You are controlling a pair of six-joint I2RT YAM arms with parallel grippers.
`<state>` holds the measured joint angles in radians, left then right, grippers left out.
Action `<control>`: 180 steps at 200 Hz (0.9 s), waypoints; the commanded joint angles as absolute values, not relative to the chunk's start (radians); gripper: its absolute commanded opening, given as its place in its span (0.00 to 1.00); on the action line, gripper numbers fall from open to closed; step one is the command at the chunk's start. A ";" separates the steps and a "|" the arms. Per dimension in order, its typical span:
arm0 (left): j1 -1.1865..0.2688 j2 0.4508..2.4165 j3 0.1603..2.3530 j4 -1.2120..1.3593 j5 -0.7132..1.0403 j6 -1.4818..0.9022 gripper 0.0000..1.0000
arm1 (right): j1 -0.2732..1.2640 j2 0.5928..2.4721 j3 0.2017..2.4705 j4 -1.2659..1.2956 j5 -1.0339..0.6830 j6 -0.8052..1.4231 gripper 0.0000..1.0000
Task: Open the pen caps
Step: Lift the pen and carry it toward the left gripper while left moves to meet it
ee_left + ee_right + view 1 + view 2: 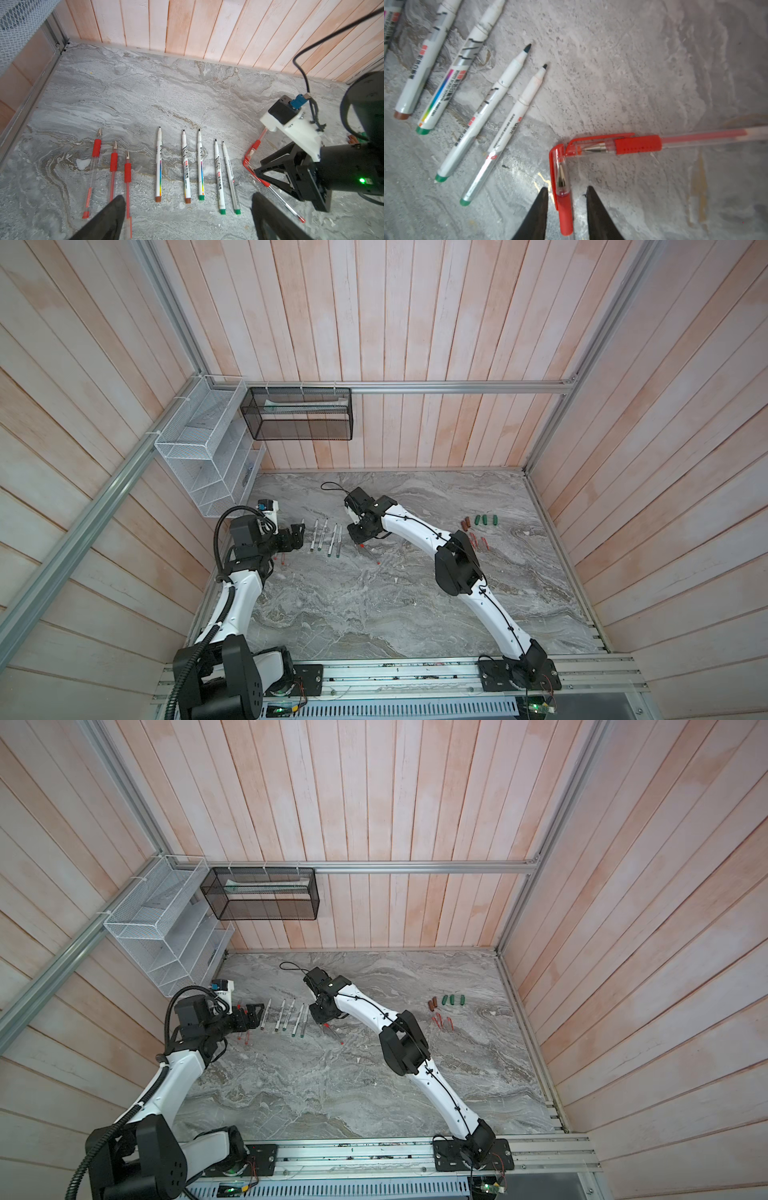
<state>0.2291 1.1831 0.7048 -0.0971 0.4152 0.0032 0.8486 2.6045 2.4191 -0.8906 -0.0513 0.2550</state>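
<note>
Pen caps (559, 164) are sitting on two red pens (637, 144) beside the markers (483, 108); right gripper (566, 207) is straddling one, jaws apart, and should be clamping its rubber grip (565, 216), not the cap; left gripper (188, 196) is hovering open.

Soft even light, slight close-up blur

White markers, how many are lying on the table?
5, side by side in one row: two brown-ended markers, then three green-ended markers. None seems hidden.
</note>
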 commanded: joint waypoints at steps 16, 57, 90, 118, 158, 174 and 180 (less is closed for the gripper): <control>0.235 1.166 0.714 -0.109 0.423 0.006 0.96 | 0.873 2.616 2.386 -0.964 -0.021 0.238 0.24; 0.235 1.165 0.706 -0.100 0.435 0.003 0.96 | 0.892 2.497 2.145 -0.890 -0.002 0.244 0.17; 0.235 1.161 0.696 -0.079 0.442 0.001 0.96 | 0.897 2.345 1.882 -0.778 -0.003 0.281 0.17; 0.235 1.172 0.712 -0.100 0.429 0.001 0.96 | 0.904 2.250 1.721 -0.751 0.000 0.314 0.17; 0.236 1.172 0.710 -0.098 0.435 -0.001 0.96 | 0.906 2.111 1.491 -0.674 0.001 0.373 0.19; 0.235 1.178 0.707 -0.089 0.432 -0.005 0.96 | 0.905 2.084 1.452 -0.656 0.000 0.389 0.23; 0.234 1.177 0.703 -0.079 0.441 -0.008 0.96 | 0.905 2.077 1.442 -0.643 0.000 0.391 0.26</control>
<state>0.2291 1.1812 0.7048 -0.0971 0.4225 0.0029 0.9001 2.0846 1.5024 -0.6567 -0.0048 0.3450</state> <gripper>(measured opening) 0.957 0.225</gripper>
